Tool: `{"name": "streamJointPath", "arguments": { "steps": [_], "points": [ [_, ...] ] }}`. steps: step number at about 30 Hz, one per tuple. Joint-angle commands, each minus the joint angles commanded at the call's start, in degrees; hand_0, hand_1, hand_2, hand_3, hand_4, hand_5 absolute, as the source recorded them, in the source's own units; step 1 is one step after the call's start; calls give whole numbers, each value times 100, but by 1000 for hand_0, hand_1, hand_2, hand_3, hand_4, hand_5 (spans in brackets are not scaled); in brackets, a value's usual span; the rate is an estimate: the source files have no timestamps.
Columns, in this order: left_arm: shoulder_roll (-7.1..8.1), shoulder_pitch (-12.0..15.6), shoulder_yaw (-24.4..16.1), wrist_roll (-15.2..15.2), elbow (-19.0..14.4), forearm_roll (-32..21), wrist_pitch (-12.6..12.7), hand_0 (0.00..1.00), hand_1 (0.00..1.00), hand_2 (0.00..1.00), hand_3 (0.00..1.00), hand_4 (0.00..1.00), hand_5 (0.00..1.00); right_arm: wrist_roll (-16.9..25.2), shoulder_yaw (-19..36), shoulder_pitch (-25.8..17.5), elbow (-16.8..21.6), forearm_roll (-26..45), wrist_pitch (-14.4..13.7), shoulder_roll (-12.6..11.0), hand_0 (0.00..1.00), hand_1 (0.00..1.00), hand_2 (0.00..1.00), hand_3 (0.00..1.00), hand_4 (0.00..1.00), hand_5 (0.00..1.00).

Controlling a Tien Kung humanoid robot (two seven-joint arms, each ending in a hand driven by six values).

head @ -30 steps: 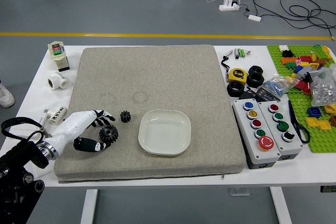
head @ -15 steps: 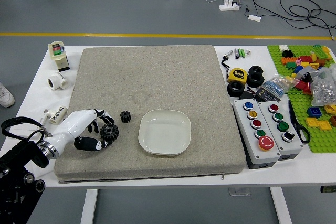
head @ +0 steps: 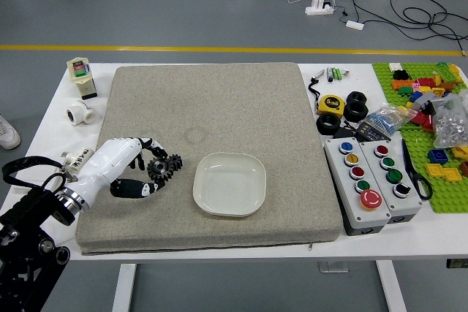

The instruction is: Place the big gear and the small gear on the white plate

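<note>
The dark big gear (head: 156, 171) sits pinched between the thumb and fingers of the robot's left hand (head: 126, 163), with the small gear (head: 175, 161) right at its plate-side edge, though I can't tell whether the two touch. Just to the right of them the white plate (head: 229, 185) lies bare on the grey mat (head: 241, 118), and farther right, on the white table (head: 300, 250), are the button boxes (head: 357, 199) and a yellow tape measure (head: 331, 105).

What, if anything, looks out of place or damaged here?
Nothing looks spilled or broken. One oddity: a faint ring on the grey mat, beyond and left of the white plate, perhaps an imprint.
</note>
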Motion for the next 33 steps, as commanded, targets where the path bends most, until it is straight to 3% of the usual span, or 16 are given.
{"name": "streamJointPath", "arguments": {
  "steps": [5,7,8,13,14,19,20,25,26,31,32,33],
  "points": [
    [-41,-259,673,73,-183,0,-43,280,341,401,498,2,2,1,-12,10,0,2,-2,-5,612,609,695,569,762,738],
    [-92,-400,898,74,-104,0,-1,280,341,401,498,2,2,3,-27,18,0,14,-3,-6,612,609,695,569,762,738],
    [-122,-484,1028,74,-36,0,40,282,356,419,514,111,2,5,-36,23,0,25,-4,-7,613,608,695,569,762,736],
    [-273,-820,1434,105,322,0,132,282,356,419,514,111,2,6,-73,45,0,57,-8,-11,613,608,695,569,762,736],
    [-296,-867,1485,121,381,0,128,295,404,493,562,530,65,6,-78,48,0,58,-8,-12,611,608,696,569,762,736],
    [-402,-1069,1667,154,701,0,168,295,404,493,562,530,65,13,-91,64,0,69,-8,-19,611,608,696,569,762,736],
    [-417,-1096,1690,137,765,0,215,320,443,543,594,789,146,17,-93,67,0,71,-6,-22,611,608,695,569,763,736],
    [-439,-1129,1723,95,845,0,292,320,443,543,594,789,146,22,-82,70,0,58,-3,-30,611,608,695,569,763,736],
    [-443,-1134,1722,87,854,0,267,390,564,696,686,877,184,23,-78,71,0,51,-3,-32,612,607,695,569,764,736],
    [-449,-1146,1713,-33,881,0,203,390,564,696,686,877,184,22,-75,70,0,56,-5,-31,612,607,695,569,764,736],
    [-450,-1147,1711,-42,886,0,201,647,764,845,835,985,233,22,-75,69,0,57,-5,-31,611,607,695,569,764,736],
    [-453,-1150,1708,-61,900,0,197,647,764,845,835,985,233,21,-77,69,0,59,-7,-30,611,607,695,569,764,736]
  ]
}}
